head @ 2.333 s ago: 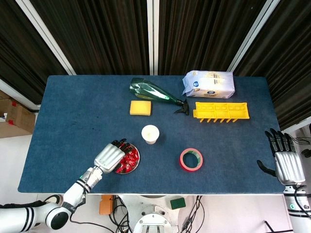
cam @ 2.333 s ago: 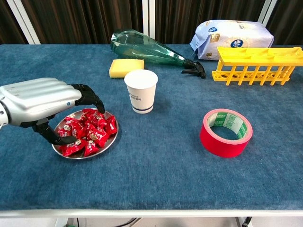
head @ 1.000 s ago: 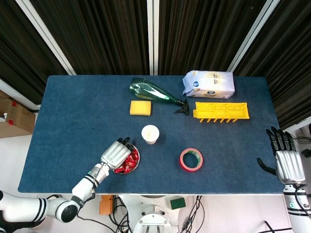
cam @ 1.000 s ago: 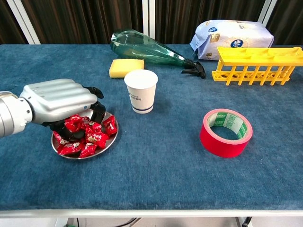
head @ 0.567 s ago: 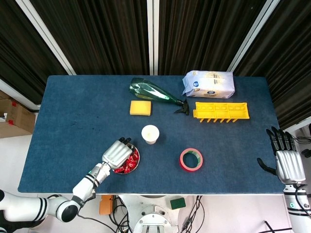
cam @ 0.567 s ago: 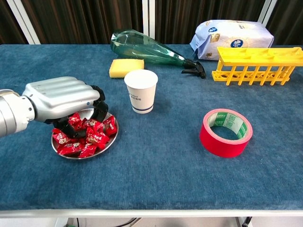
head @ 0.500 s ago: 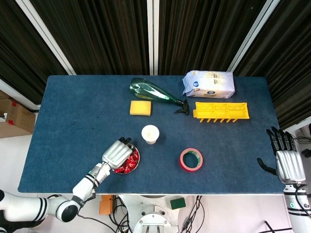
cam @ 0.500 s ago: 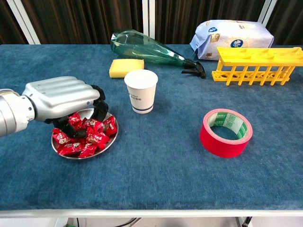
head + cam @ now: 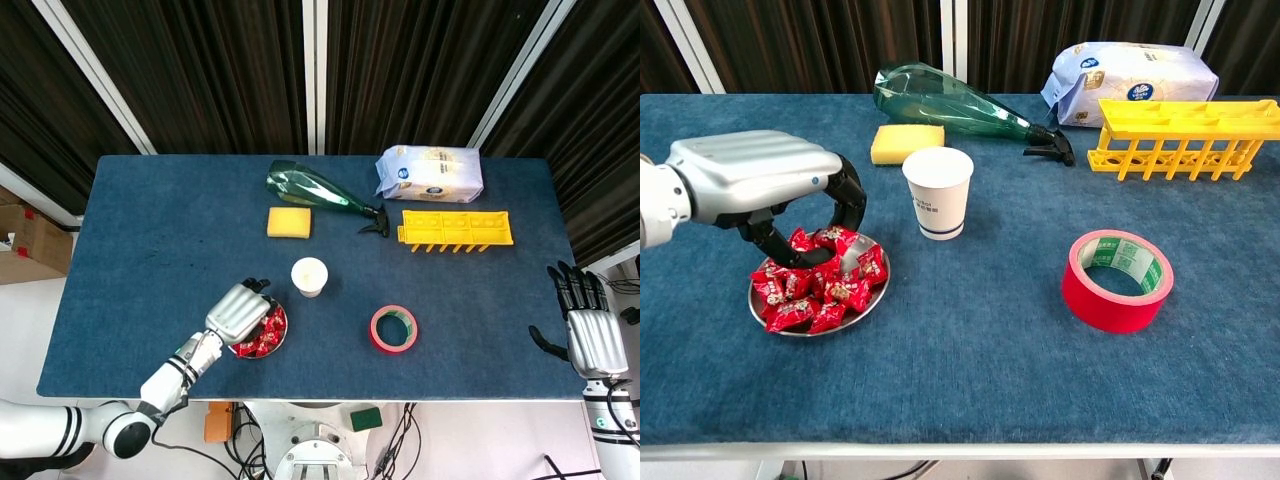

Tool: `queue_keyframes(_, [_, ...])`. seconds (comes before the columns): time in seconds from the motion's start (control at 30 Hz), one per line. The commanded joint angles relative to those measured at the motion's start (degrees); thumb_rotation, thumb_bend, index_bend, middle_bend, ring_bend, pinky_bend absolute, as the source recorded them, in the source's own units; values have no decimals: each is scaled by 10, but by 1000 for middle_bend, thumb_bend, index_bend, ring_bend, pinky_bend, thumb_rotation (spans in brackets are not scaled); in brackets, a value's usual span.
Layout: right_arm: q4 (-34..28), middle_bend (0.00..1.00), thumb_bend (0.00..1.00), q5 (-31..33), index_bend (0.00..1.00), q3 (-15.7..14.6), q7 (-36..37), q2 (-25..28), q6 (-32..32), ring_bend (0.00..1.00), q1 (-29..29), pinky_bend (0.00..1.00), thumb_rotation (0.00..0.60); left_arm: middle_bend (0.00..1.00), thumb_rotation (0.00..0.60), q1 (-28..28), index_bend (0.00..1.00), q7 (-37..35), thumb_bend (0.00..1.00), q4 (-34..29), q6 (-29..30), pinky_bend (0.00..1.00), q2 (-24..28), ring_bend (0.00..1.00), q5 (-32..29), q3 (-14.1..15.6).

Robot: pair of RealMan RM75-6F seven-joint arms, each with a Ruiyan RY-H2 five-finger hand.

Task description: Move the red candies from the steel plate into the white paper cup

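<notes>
Red candies (image 9: pixel 818 280) are lying heaped in the steel plate (image 9: pixel 872 291) at the lower left of the chest view, and one or two of them are being pinched between the curled dark fingertips (image 9: pixel 848 197) of the left hand (image 9: pixel 760 185), just above the heap. The blue table (image 9: pixel 150 230) is filling the middle of the head view, with dark curtains (image 9: pixel 220 70) hanging across the top of the frame behind it. The left hand is reaching in from the lower left edge, its silver back facing up, arched over the plate. The right hand (image 9: pixel 588 335) is sitting at the lower right edge of the head view, off the table's corner, its fingers spread apart and holding nothing. A white bag (image 9: pixel 1132 72) is lying at the upper right, with a yellow rack (image 9: pixel 1180 138) just in front of it. A green spray bottle (image 9: pixel 960 104) is lying on its side at the upper centre. A roll of red tape (image 9: pixel 1117 279) is resting flat, right of centre. The white paper cup (image 9: pixel 937 192) is standing upright just right of and above the plate, apart from it, its mouth open. A yellow sponge (image 9: pixel 906 143) is lying just behind the cup
</notes>
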Motion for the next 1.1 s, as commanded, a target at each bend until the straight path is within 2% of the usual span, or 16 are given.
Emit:
queue_keyframes(0.03, [0, 0, 226, 0, 0, 0, -1, 0, 0, 0, 0, 0, 600, 535, 600, -7, 571, -7, 367, -21, 0, 262, 23, 179, -2, -14])
queue_keyframes(0.2, [-1, 0, 226, -2, 0, -1, -3, 0, -1, 0, 0, 0, 600, 535, 600, -28, 572, -5, 366, -55, -7, 263, 55, 179, -21, -43])
queue_keyframes(0.33, [-1, 0, 226, -1, 0, -1, -3, -1, -1, 0, 1, 0, 600, 535, 600, -60, 572, 5, 366, -72, -23, 262, 67, 179, -60, -73])
queue_keyframes(0.47, [-2, 0, 226, -1, 0, -1, -3, 0, 0, 0, 0, 0, 600, 535, 600, -101, 570, -9, 366, -57, -47, 262, 53, 179, -127, -110])
queue_keyframes(0.57, [-2, 0, 226, -4, 0, -2, 0, 1, 2, 0, 0, 0, 600, 535, 600, -134, 570, -1, 366, -28, -54, 257, 28, 179, -159, -125])
queue_keyframes(0.87, [-2, 0, 226, -8, 0, -2, 15, 8, 6, 0, -2, 0, 600, 535, 600, -203, 569, 41, 366, 36, -43, 254, -36, 179, -241, -123])
queue_keyframes(1.1, [-3, 0, 226, -13, 0, -5, 21, 11, 6, 0, -3, 0, 600, 524, 600, -224, 568, 55, 367, 63, -23, 253, -58, 179, -260, -109])
